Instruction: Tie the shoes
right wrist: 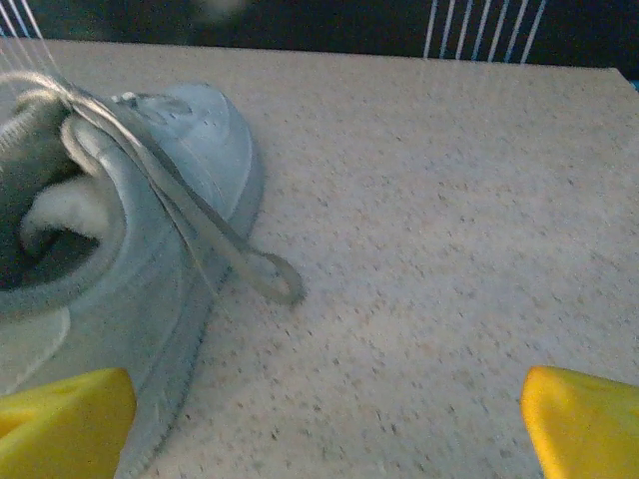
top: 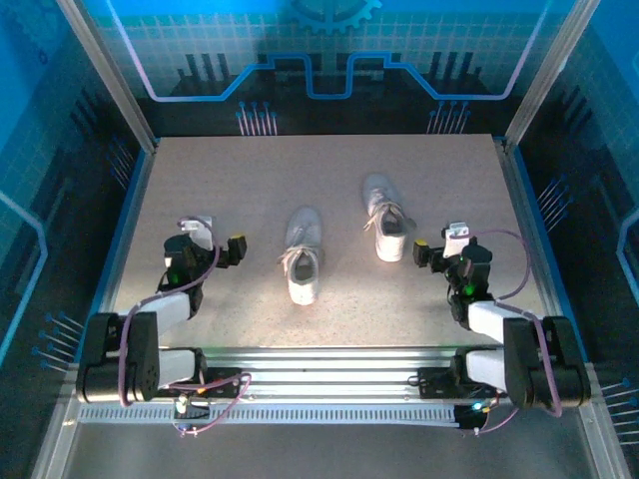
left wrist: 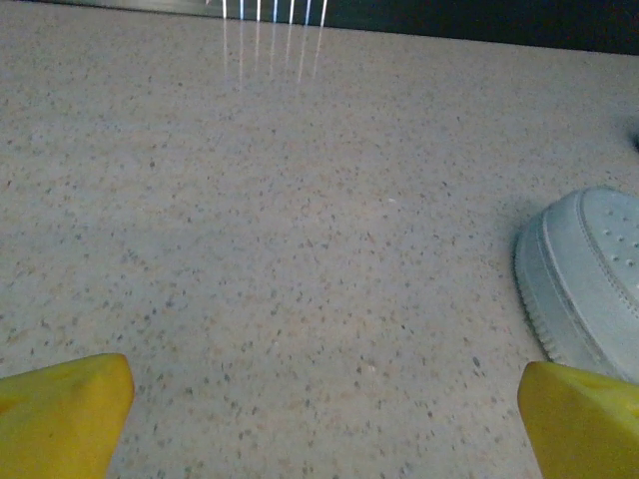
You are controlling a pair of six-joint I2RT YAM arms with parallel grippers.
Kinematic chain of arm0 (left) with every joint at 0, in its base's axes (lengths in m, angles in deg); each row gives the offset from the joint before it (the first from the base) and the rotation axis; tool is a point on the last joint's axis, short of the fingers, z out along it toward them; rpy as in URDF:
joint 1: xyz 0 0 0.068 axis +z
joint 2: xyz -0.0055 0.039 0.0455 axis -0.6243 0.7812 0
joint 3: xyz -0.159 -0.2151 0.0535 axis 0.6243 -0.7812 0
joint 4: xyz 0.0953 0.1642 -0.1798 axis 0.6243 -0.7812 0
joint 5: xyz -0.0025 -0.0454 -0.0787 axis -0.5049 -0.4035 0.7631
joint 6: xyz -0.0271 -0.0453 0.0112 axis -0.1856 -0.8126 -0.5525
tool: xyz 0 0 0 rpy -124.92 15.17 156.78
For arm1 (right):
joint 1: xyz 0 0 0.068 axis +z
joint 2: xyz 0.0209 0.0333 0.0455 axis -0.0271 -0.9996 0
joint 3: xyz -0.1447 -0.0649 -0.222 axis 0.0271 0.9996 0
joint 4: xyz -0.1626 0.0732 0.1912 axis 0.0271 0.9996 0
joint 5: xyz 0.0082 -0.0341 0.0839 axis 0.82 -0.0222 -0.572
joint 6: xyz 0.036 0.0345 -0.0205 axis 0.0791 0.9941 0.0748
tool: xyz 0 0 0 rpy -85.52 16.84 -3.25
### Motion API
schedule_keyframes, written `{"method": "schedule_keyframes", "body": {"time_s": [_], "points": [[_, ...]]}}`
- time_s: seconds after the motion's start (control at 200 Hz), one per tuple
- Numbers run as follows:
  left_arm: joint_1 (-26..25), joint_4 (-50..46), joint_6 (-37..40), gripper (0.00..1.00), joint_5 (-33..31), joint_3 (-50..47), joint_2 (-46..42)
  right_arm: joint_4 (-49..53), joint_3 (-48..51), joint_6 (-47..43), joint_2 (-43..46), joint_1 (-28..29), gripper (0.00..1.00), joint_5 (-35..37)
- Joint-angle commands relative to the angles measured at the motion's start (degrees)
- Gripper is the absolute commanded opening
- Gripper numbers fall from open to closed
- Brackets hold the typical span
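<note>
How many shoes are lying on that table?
2. The left shoe lies near the middle of the table. The right shoe sits beside it, farther back. Nothing here looks able to hide a third.

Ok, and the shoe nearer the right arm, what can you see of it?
The right-hand shoe is a pale grey-white low-top sneaker with a white sole and a smooth, leather-like upper. It stands upright on the speckled table, toe pointing away from the arms, farther back than the other shoe. One lace droops in a loop over its side onto the table. Nothing else touches it.
</note>
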State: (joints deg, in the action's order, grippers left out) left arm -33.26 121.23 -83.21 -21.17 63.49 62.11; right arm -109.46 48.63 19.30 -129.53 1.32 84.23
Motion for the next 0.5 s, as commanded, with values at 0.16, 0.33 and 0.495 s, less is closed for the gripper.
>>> {"method": "schedule_keyframes", "body": {"time_s": [0.16, 0.33, 0.495], "points": [[-4.8, 11.0, 2.1, 1.00, -3.4, 5.5, 12.7, -18.6, -4.8, 1.9, -16.8, -0.6, 1.00, -2.2], [-5.3, 11.2, -0.9, 0.99, -11.6, 6.3, 14.9, -4.9, -10.6, 0.6, -15.6, 0.3, 1.00, -1.6], [-5.3, 11.4, -0.8, 0.99, -11.7, 6.3, 15.0, -4.3, -11.1, -0.2, -15.7, 1.2, 1.00, -0.5]]}}
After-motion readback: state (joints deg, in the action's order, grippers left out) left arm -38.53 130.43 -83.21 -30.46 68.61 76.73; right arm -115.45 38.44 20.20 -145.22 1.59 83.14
